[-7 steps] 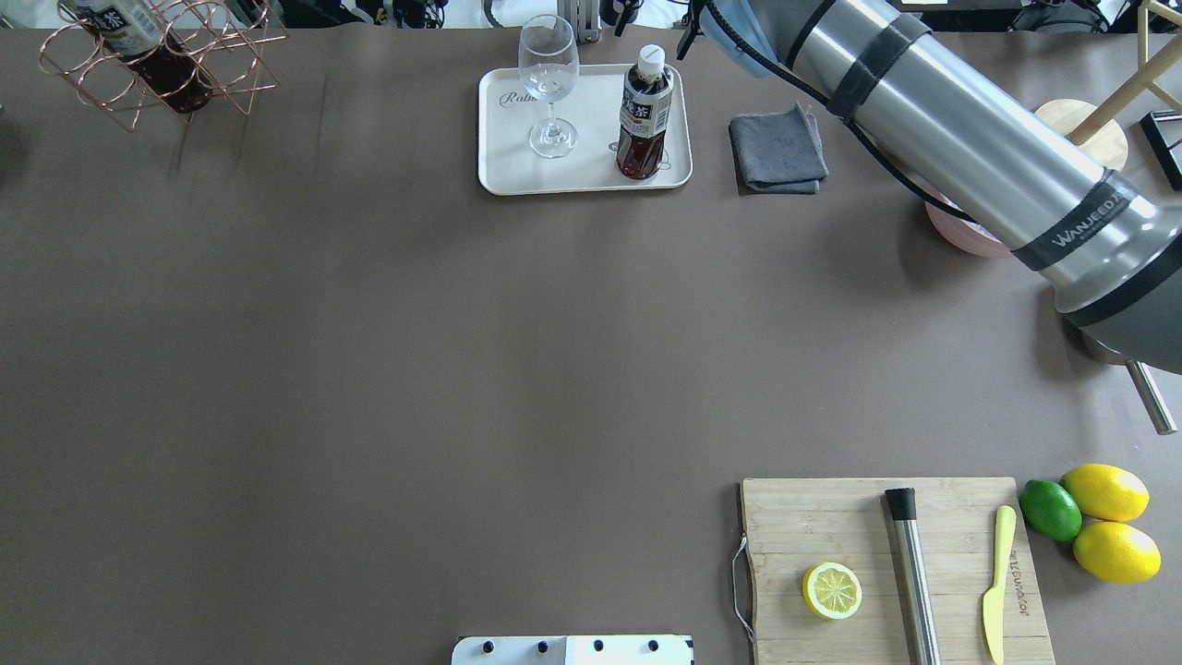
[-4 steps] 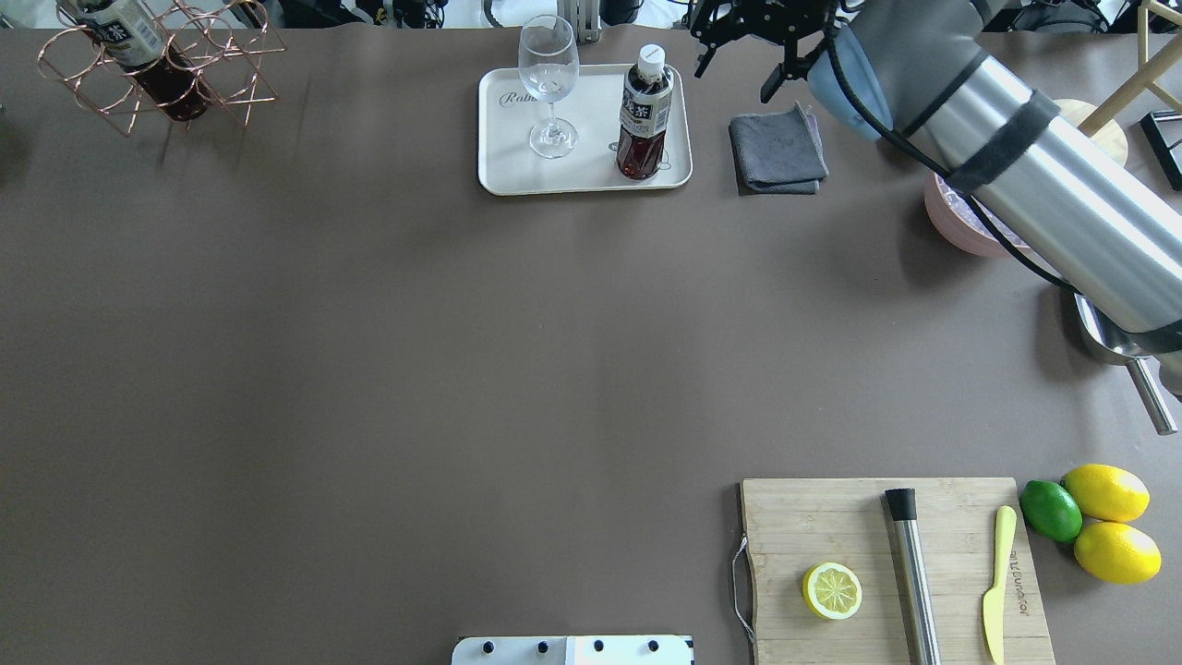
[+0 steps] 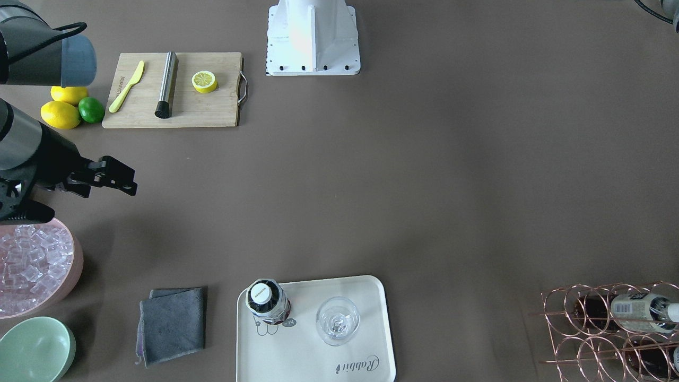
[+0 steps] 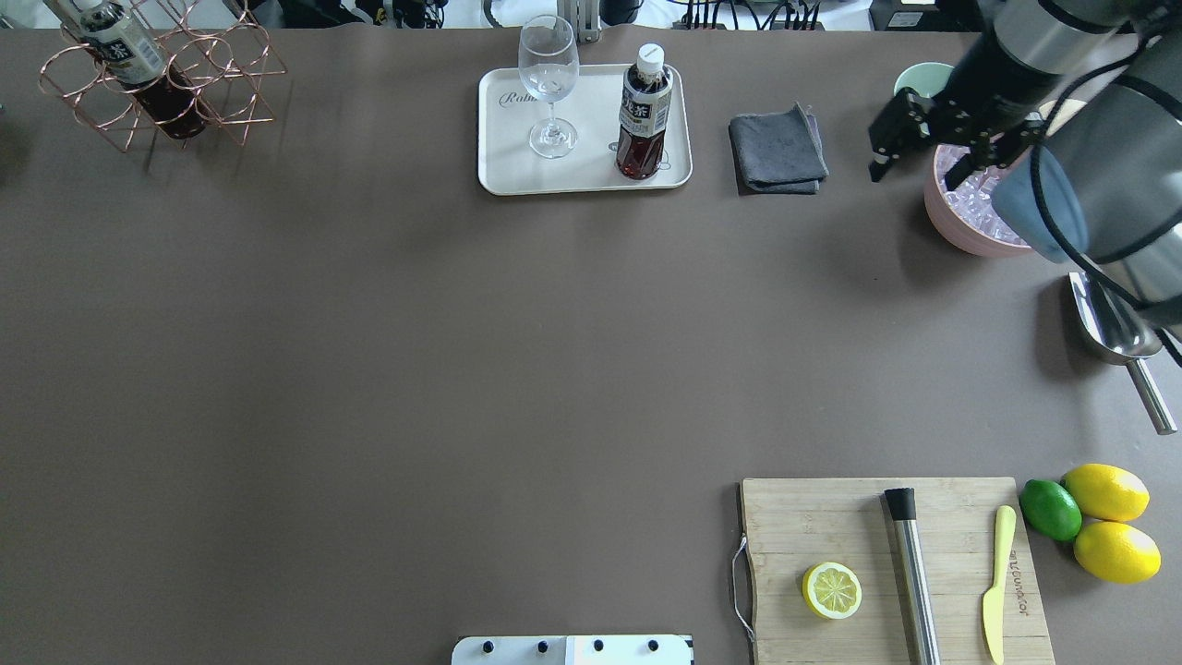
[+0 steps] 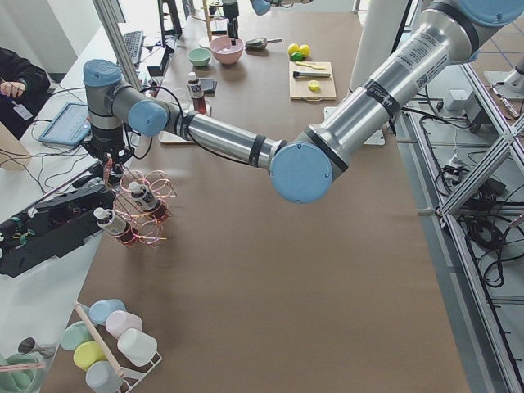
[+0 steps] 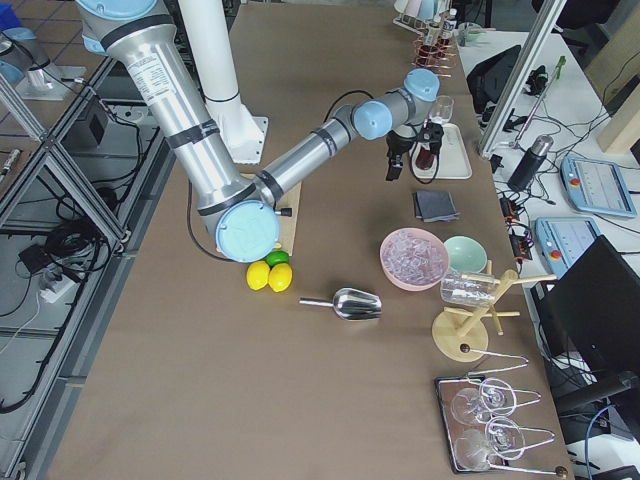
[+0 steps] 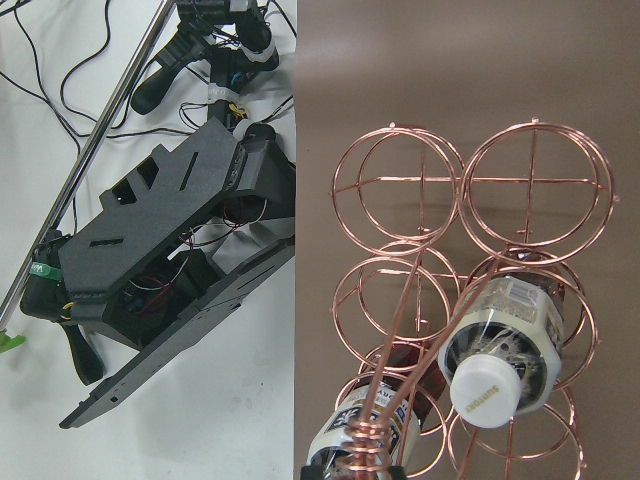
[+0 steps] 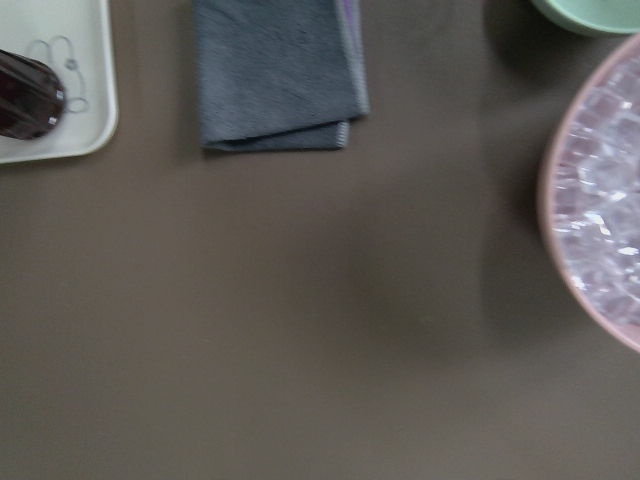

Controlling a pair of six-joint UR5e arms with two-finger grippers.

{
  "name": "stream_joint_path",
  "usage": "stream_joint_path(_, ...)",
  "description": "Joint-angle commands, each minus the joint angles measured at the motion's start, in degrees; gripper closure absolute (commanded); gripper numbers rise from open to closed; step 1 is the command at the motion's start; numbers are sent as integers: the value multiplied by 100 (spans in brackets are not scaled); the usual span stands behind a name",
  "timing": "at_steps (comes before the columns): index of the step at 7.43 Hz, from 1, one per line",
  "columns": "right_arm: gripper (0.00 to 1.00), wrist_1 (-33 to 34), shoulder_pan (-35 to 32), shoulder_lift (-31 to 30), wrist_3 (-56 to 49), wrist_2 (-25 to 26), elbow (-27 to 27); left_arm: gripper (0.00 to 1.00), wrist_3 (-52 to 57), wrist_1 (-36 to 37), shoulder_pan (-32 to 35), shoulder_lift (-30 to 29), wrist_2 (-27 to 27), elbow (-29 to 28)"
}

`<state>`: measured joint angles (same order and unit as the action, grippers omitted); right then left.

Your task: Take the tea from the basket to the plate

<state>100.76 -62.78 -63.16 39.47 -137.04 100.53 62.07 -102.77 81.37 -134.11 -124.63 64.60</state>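
One tea bottle (image 4: 645, 111) stands upright on the cream plate (image 4: 517, 177), next to a wine glass (image 4: 548, 78); it also shows in the front view (image 3: 268, 302) on the plate (image 3: 313, 366). The rose-gold basket (image 4: 222, 88) at the far left corner holds two more tea bottles (image 7: 495, 385) (image 7: 365, 440). My right gripper (image 4: 912, 175) is open and empty, to the right of the plate by the pink bowl (image 4: 960, 235). My left gripper (image 5: 110, 164) hangs above the basket (image 5: 143, 209); it is nearly closed.
A grey cloth (image 4: 777, 152) lies right of the plate. The pink bowl holds ice; a mint bowl (image 3: 32, 350) and a metal scoop (image 4: 1113, 337) are beside it. A cutting board (image 4: 813, 517) with lemon half, muddler and knife sits near, with lemons (image 4: 1108, 522).
My right arm has swung away from the plate's far side, right and back toward me, to the pink bowl. The tea bottle stays on the plate. The basket's bottle shifted slightly.
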Motion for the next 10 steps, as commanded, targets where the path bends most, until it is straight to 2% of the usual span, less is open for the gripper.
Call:
stream_joint_path(1, 4, 506, -713, -2018, -2066, 354, 898, 100, -28, -24, -86, 77, 0, 35)
stream_joint_path(3, 1, 454, -1471, -3031, -3281, 310, 662, 100, -28, -121, -156, 139, 9, 26)
stream_joint_path(5, 1, 375, -2191, -3253, -3857, 327, 75, 100, -37, -129, -183, 131, 0, 35)
stream_joint_path(6, 1, 253, -2542, -3307, -4094, 353, -172, 86, -37, -147, -183, 105, 0, 52)
stream_joint_path(7, 0, 243, -2563, -3247, -4088, 441, -288, 60, -46, -208, -192, 122, 0, 87)
stream_joint_path(8, 0, 251, -2729, -3272, -4079, 572, -280, 3, -72, -165, -166, 113, -8, 96)
stream_joint_path(10, 0, 243, -2844, -3308, -4079, 591, -271, 2, -142, -147, -157, 131, -8, 193)
